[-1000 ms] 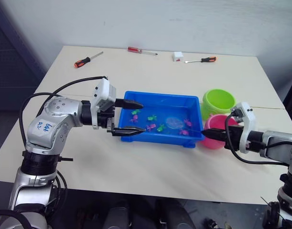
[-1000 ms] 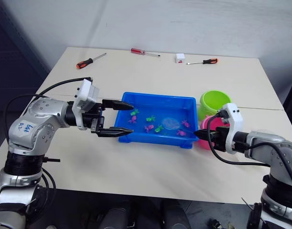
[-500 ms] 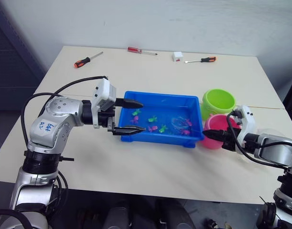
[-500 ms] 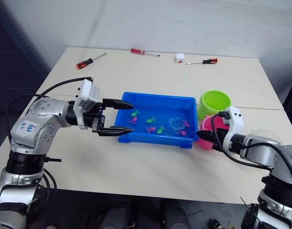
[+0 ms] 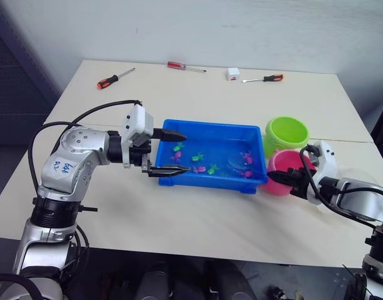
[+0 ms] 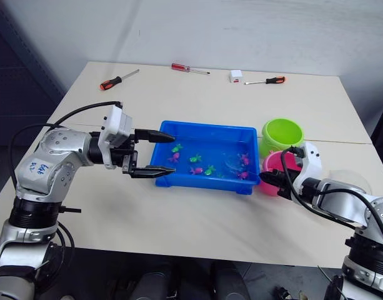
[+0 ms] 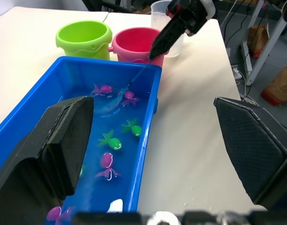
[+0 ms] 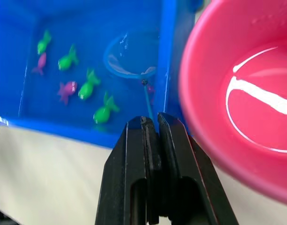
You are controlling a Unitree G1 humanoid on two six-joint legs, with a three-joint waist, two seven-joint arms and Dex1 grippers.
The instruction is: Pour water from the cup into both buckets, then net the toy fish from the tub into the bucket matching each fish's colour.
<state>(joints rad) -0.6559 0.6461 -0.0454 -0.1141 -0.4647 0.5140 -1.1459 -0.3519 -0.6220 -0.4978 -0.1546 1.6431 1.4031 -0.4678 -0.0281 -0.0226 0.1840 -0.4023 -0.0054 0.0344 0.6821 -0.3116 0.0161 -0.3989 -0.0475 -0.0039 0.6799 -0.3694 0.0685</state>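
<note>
Over at the right, the right hand (image 8: 151, 123) is clamped on the net (image 8: 130, 58), whose hoop sits in the blue tub (image 5: 172, 128) among the toy fish (image 8: 104, 112). Meanwhile the left hand (image 5: 176, 152) gapes wide and empty at the tub's left end, above the desk (image 5: 197, 212).

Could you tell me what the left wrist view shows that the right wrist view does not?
The left wrist view takes in the lime green bucket, the clear cup behind the pink bucket, bare table, and the open left claw astride the tub's front wall. The right wrist view looks into the pink bucket, with water inside, and along the right claw, shut on the net handle. Both show the tub, fish and net.
</note>
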